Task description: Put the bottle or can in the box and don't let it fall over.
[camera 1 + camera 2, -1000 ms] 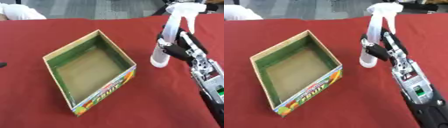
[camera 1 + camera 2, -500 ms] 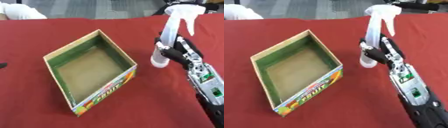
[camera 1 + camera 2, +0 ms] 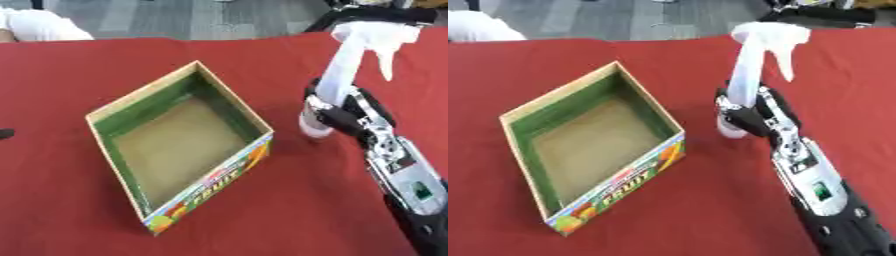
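A white spray bottle [image 3: 343,75] stands upright on the red tablecloth [image 3: 289,210], just right of an open cardboard box [image 3: 179,145] with a green inner lining and a fruit-printed side. The robot's right hand [image 3: 337,114] has its fingers curled round the lower part of the bottle, the arm running in from the lower right corner. The left eye view alone shows a small dark object [image 3: 5,133] at its left edge; the right eye view does not reach that far. Compared with 1 second ago, the bottle and hand have edged slightly closer to the box's right corner. The box has not moved and holds nothing.
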